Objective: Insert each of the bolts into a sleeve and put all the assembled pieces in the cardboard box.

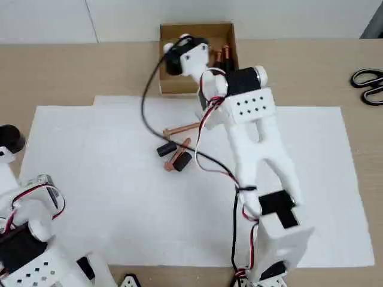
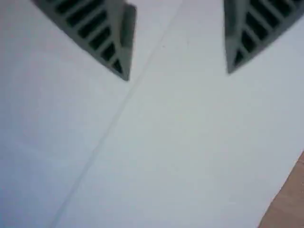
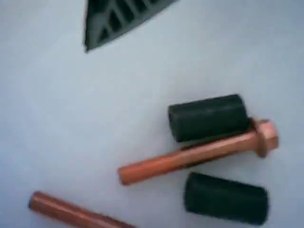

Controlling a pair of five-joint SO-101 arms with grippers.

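I am looking down on a light wooden table (image 1: 72, 72) with a big white paper sheet (image 1: 108, 179) spread over most of it. Beyond the table's 12 o'clock edge there is a plain pale surface (image 1: 119, 18). Black-handled scissors (image 1: 368, 86) lie on bare wood out at 2 o'clock, well apart from everything else.

The cardboard box (image 1: 170, 86) sits at 12 o'clock, touching the paper's far edge. Copper-coloured pieces (image 1: 222, 57) rest against its 3 o'clock wall, partly hidden by the right arm (image 1: 257, 155), which stretches from 5 o'clock up over the box.

The loose parts lie on the paper just toward 11 o'clock of its middle. In the right wrist view, a hex-headed bolt (image 3: 199, 154) lies flat between two black sleeves. It touches the first sleeve (image 3: 207, 116) along its side and is not inside it. The second sleeve (image 3: 225, 197) is just beside it, and a second bolt (image 3: 71, 211) lies near. I cannot tell whether the right gripper (image 3: 118, 21) is open or closed.

The left arm (image 1: 36, 203) sits at 7 o'clock. The left gripper (image 2: 178, 73) hangs over bare paper that has a fold line across it, and its jaws are spread wide with nothing between them.
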